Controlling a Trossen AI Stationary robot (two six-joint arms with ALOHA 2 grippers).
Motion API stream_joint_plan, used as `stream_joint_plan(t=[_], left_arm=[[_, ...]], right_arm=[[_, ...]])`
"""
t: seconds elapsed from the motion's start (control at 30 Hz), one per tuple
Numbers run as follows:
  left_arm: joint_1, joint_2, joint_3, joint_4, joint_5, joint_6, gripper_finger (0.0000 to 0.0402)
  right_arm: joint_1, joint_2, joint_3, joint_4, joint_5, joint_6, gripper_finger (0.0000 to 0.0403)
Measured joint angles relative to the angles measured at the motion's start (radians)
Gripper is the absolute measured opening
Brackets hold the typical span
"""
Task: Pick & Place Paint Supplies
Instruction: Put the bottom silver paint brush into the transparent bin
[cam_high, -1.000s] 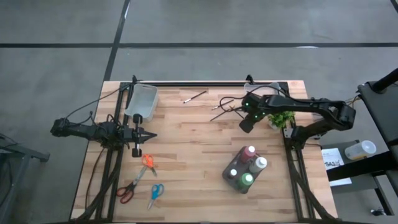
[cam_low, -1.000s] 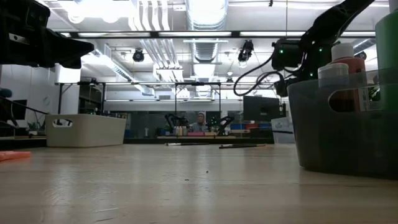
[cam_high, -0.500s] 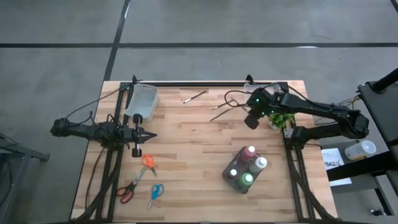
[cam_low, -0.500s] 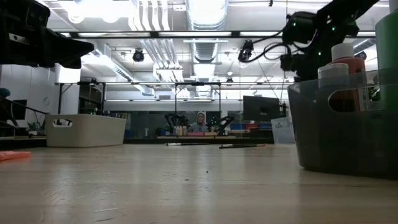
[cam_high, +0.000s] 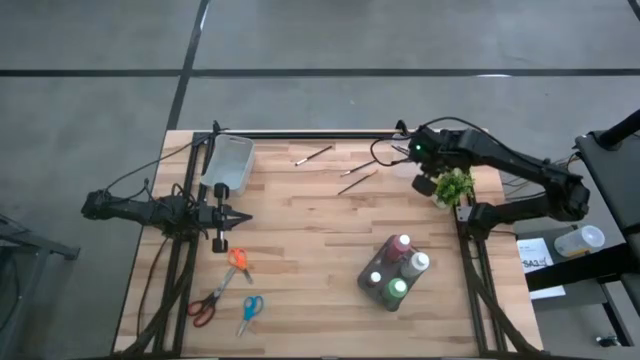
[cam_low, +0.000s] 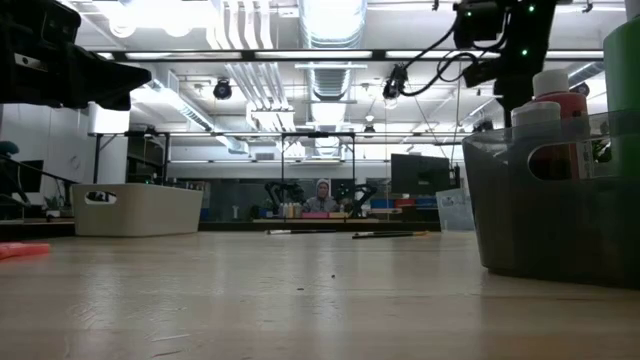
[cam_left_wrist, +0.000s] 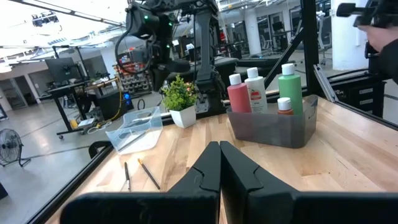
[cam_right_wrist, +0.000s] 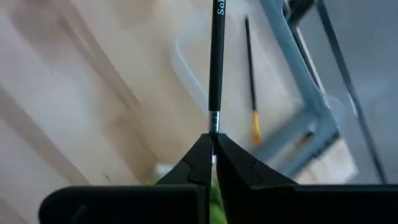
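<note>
The right gripper (cam_right_wrist: 212, 146) is clenched on a paintbrush (cam_right_wrist: 216, 62), a thin black stick with a silver ferrule just above the fingertips and pale lettering on the handle. In the high view this gripper (cam_high: 424, 183) hangs near the table's far right corner, just beside the small potted plant (cam_high: 452, 187).

Three more brushes lie loose on the wooden table (cam_high: 300, 250) near its far edge: one pale-tipped (cam_high: 313, 155), two dark (cam_high: 358, 181) and close together.

Four paint bottles stand upright, packed together in a grey caddy (cam_high: 372, 288) toward the near right: red (cam_high: 402, 245), dark red (cam_high: 376, 279), green (cam_high: 398, 290), white (cam_high: 418, 263). All carry pale caps.

The left gripper (cam_high: 243, 217) is shut, holding nothing, hovering at the table's left side near a clear bin (cam_high: 230, 165). Scissors (cam_high: 222, 285) lie on the near left.
</note>
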Motion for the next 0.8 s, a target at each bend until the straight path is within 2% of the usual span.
stream_joint_plan(t=[0.27, 0.4, 0.53, 0.8], left_arm=[[0.0, 0.0, 0.0, 0.0, 0.0, 0.0, 0.0], [0.0, 0.0, 0.0, 0.0, 0.0, 0.0, 0.0], [0.0, 0.0, 0.0, 0.0, 0.0, 0.0, 0.0], [0.0, 0.0, 0.0, 0.0, 0.0, 0.0, 0.0]], right_arm=[[-0.082, 0.034, 0.052, -0.055, 0.058, -0.172, 0.0012], [-0.125, 0.042, 0.01, -0.048, 0.071, -0.272, 0.0012], [-0.165, 0.049, -0.047, -0.035, 0.127, -0.296, 0.0012], [-0.207, 0.05, -0.137, 0.143, 0.136, -0.412, 0.0012]])
